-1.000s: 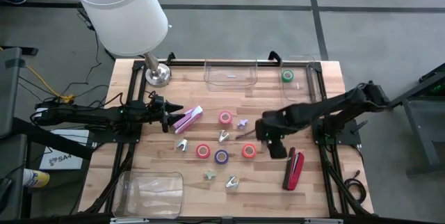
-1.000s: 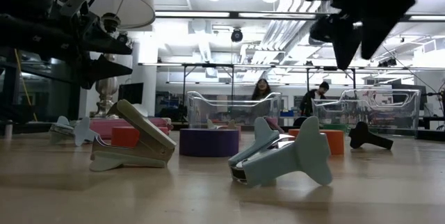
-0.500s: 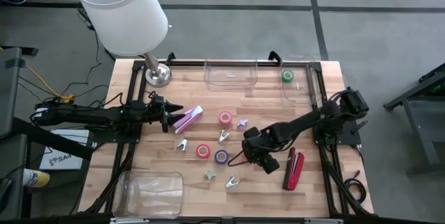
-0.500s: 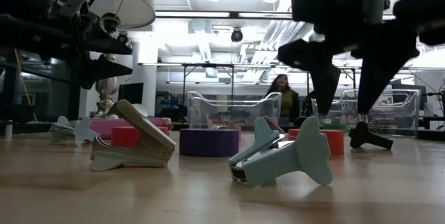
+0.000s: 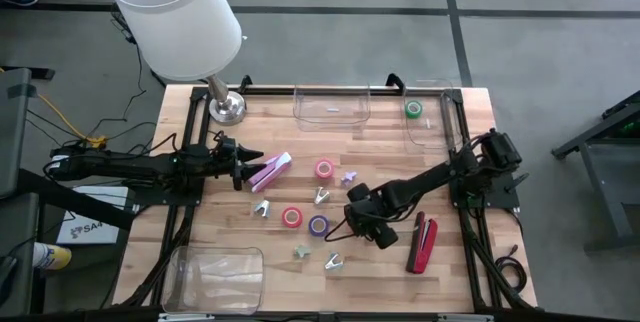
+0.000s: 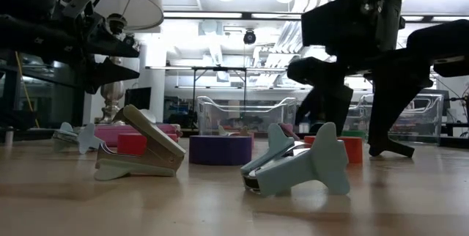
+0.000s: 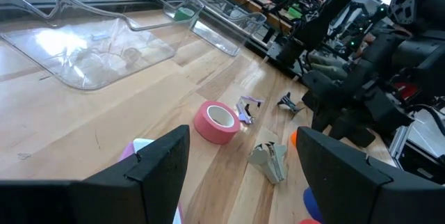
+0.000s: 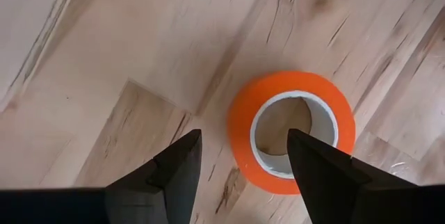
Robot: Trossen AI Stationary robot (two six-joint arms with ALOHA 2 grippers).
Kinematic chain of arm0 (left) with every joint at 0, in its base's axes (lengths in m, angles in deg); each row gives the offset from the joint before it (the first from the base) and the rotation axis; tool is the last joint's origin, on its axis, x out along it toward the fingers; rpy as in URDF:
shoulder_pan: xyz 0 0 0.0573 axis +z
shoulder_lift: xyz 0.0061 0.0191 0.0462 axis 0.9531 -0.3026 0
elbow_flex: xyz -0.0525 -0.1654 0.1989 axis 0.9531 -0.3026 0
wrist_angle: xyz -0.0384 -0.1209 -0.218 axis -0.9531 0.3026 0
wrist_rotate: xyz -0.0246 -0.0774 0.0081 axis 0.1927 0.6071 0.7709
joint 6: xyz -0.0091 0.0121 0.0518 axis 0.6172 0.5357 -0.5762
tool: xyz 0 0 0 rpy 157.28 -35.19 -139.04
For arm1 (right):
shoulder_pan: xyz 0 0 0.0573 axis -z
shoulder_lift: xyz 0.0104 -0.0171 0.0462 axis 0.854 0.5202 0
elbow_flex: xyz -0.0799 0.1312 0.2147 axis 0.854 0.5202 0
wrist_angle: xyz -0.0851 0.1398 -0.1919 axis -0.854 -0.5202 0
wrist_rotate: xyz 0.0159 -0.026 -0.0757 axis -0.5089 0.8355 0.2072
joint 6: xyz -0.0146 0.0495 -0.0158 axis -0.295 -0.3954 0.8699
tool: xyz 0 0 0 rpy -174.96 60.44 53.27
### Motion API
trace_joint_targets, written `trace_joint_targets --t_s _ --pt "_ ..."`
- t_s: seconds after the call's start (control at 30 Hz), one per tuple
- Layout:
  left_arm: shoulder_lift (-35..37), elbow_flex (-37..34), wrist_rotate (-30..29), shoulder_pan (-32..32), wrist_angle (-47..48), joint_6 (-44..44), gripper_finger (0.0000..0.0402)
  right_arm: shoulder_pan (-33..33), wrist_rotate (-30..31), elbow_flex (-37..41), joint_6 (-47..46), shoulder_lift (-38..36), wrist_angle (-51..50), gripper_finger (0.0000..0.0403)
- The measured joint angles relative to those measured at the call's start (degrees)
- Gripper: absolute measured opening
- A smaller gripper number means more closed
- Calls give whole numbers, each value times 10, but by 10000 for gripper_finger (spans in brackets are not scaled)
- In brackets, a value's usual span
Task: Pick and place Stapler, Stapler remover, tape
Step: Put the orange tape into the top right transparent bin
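While looking from overhead, I see the right gripper (image 5: 362,218) low over the orange tape roll, mid-table beside the red stapler (image 5: 422,243); the left gripper (image 5: 243,171) waits by the pink stapler (image 5: 271,170). Low view: fingers spread, straddling. Right wrist: the orange tape roll (image 8: 292,131) lies flat beyond the parted fingers (image 8: 170,165), lined up, I judge, for a grab. Left wrist: fingers apart, idle.

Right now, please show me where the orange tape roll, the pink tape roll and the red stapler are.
orange tape roll (image 8: 243,130): right wrist view, its orange side wall.
pink tape roll (image 7: 208,126): left wrist view, its outer side.
red stapler (image 5: 423,246): high view, middle of its body.
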Motion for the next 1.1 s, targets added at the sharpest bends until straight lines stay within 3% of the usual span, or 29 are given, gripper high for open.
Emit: trace_joint_targets --t_s 0.63,1.1 --pt "0 0 0 0 0 0 260 0 -15 0 -16 30 19 194" --pt "0 0 0 0 0 0 260 0 -15 1 -19 28 16 45"
